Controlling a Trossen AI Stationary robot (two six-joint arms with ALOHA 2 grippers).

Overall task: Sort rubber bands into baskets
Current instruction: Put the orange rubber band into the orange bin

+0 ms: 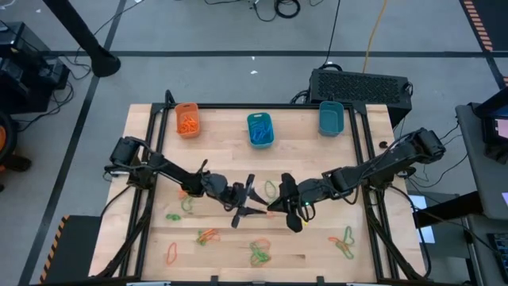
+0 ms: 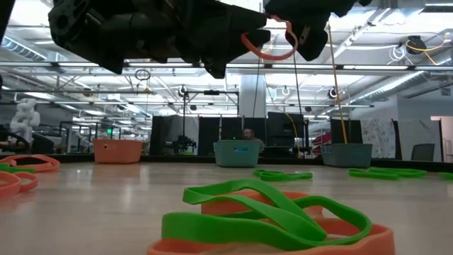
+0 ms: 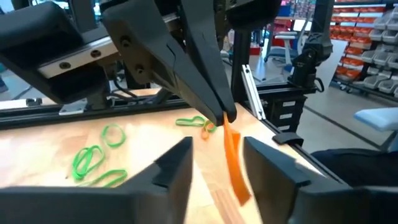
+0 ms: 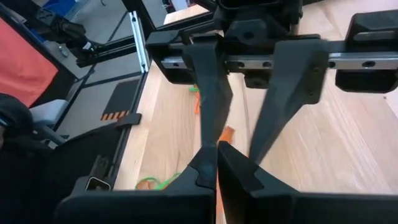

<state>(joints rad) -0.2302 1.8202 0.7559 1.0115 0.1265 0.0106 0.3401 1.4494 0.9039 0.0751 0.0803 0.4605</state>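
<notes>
Closest to the low camera, a tangle of green and orange rubber bands (image 2: 265,219) sat on the worktop (image 1: 317,159), untouched, with more green bands (image 2: 283,175) farther back. Above the middle of the worktop the two arms had met for what looked like a handover: the right pincer (image 4: 216,163) was pinched together on an orange rubber band (image 3: 233,163) that hung down from its tips, and the left pincer (image 3: 217,165) stood apart with a finger on either side of that dangling band, not yet gripping it as far as I could tell. In the low view the same orange band (image 2: 267,44) showed as a loop up in the air between the dark pincers. So the step in hand read to me as passing one orange band from right arm to left, mid-sort. Next move would probably call for the left pincer to close on the band before the right one lets go, otherwise it just drops back on the wood, then carry it off to the far edge. Back there sat the three baskets in a row: the orange basket (image 1: 187,119) already holding orange bands, the middle teal basket (image 1: 259,129) with blue ones in it, and the other teal basket (image 1: 330,117), whose contents I couldn't make out. The orange one seemed the obvious target. Plenty of bands were still scattered around.
</notes>
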